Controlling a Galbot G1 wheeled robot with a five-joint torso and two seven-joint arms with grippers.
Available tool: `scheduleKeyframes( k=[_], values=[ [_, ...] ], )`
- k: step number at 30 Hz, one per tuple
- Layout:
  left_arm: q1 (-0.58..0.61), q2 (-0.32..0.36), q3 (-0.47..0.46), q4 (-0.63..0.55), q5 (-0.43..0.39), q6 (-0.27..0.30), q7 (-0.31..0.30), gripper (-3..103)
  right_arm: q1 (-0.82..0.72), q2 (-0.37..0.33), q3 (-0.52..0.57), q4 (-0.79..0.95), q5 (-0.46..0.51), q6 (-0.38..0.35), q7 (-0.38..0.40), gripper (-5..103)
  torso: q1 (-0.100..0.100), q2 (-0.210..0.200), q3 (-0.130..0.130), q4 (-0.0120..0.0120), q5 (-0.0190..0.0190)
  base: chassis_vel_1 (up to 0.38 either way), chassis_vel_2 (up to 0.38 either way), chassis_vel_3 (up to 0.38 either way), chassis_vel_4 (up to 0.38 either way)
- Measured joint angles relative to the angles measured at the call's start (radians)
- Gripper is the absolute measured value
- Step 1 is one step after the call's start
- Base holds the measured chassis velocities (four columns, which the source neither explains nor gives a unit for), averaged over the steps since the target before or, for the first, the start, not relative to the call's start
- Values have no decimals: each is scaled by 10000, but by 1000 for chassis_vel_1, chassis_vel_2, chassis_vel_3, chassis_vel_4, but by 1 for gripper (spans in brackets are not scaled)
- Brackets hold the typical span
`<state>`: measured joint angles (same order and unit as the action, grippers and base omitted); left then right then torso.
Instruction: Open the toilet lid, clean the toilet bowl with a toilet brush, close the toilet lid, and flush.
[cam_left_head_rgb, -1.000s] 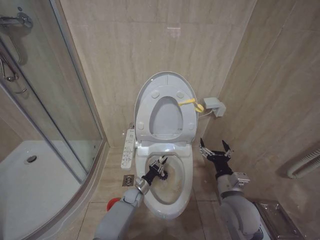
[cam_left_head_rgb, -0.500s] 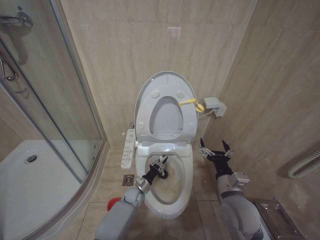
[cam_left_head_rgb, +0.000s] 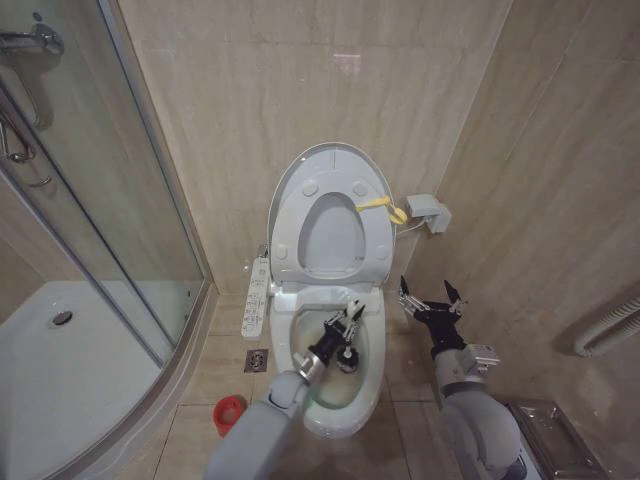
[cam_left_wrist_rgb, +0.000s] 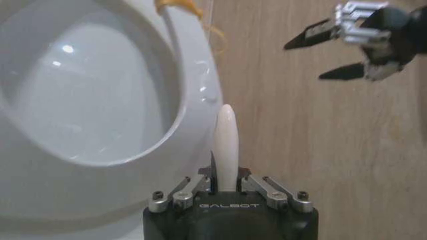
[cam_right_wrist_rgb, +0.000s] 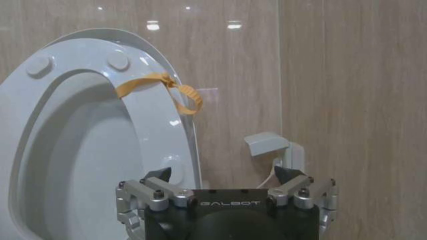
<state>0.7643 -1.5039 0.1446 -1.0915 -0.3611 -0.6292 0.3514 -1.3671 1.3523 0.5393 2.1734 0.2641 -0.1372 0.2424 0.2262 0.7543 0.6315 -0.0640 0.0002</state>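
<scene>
1. Scrubbing now: left gripper sits over the toilet bowl, clenched on the toilet brush. Thin white stick handle runs betw. its fingers; dark bristle head is down inside the basin, toward the right inner wall.
2. Left wrist view confirms the grip: smooth, rounded handle tip pokes out from the metal jaws, which are pinched tight on it.
3. Right gripper hangs off to the right of the toilet, just beside the rim, dark pointed fingers spread wide, holding nothing. Also seen far off in the left wrist view.
4. Toilet lid stands upright against the back wall: glossy white oval plastic, small round bumpers on the raised seat's underside. Ring-shaped seat is raised w/ it, oval hole in the middle.
5. Yellow strap loops round the seat's right edge; woven-looking in the right wrist view.
6. Bowl: white ceramic, elongated oval, brownish staining inside.
7. Room: beige stone-look wall tiles, matching floor tiles. Curved glass shower enclosure at left. Small white box on the wall right of the lid. Red cup holder on the floor left of the pedestal.
</scene>
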Motion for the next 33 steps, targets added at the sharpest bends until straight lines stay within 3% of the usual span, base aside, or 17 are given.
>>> scheduleKeyframes(
  k=[4,10,20,29,33],
  values=[
    [144,-65,104,-116,-3,4,2,20,0,0,0,0,0,0,0,100,-2,1,-1,2,0,0,0,0,0],
    [16,-285,-239,1091,454,-267,179,20,0,0,0,0,0,0,0,100,-2,2,-1,3,-1,0,0,0,0],
    [-272,-432,-44,441,137,9,107,20,0,0,0,0,0,0,0,100,-1,2,-1,-3,-3,0,0,0,0],
    [-66,-403,-51,1188,348,-177,298,20,0,0,0,0,0,0,-1,100,-1,2,-1,3,-3,0,0,0,0],
    [-107,-321,140,340,48,72,193,20,0,0,0,0,0,0,0,100,-1,2,0,-2,-3,0,0,0,0]
  ],
)
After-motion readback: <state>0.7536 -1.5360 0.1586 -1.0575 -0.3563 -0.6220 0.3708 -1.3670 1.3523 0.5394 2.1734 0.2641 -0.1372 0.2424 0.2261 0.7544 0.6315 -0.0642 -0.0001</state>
